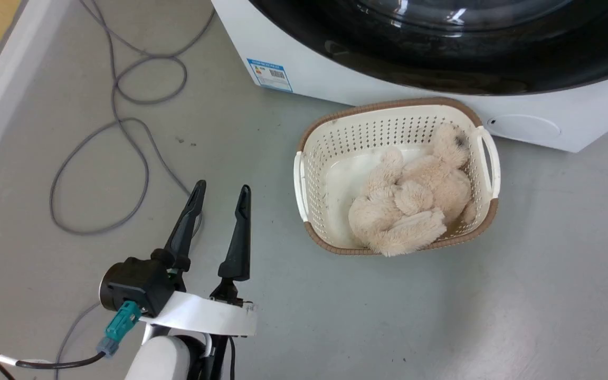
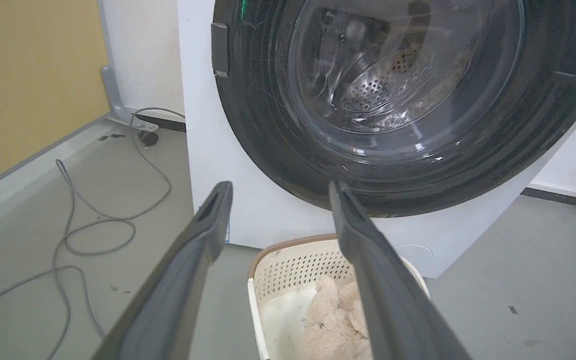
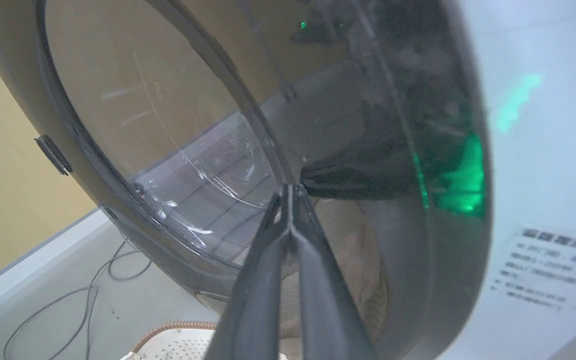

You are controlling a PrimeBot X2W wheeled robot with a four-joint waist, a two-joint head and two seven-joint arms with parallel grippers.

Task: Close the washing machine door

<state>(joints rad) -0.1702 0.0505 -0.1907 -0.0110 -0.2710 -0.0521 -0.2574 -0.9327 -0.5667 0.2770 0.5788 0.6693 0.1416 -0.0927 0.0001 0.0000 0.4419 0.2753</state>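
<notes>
The washing machine door [image 1: 441, 58] runs off the head view's top edge, and the sticker [image 1: 269, 74] is too small to read.

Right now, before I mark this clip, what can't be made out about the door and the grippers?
Whether the washing machine door is latched: the head view's top edge cuts it off; in the left wrist view its black rim hides the seam.
Whether the right gripper touches the glass: right wrist view, reflections blur its tips.
Print on the sticker: head view, too small.
</notes>
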